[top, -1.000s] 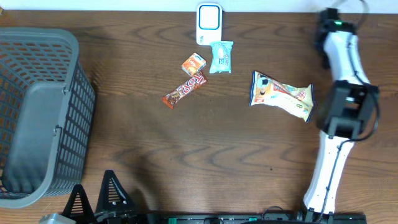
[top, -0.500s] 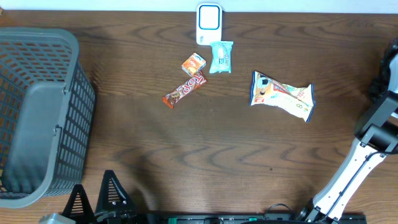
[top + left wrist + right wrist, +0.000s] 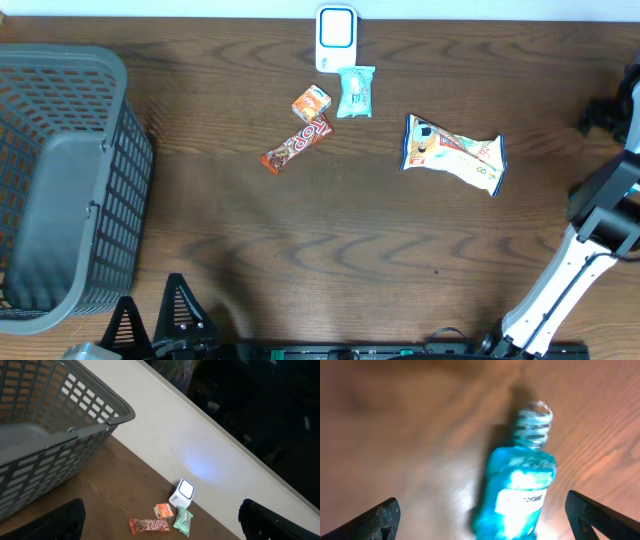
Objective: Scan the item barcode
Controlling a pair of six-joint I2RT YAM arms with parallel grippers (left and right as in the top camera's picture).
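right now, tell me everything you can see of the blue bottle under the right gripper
The blue bottle shows mainly in the right wrist view, and it is blurred. It looks like see-through blue-green plastic, with a ribbed clear cap at one end and a white label with dark print across its body. It appears to lie on the brown wooden table, cap end toward the top of the picture, with a shadow at its left. The right gripper is wide open, one finger at each side, and neither touches the bottle.
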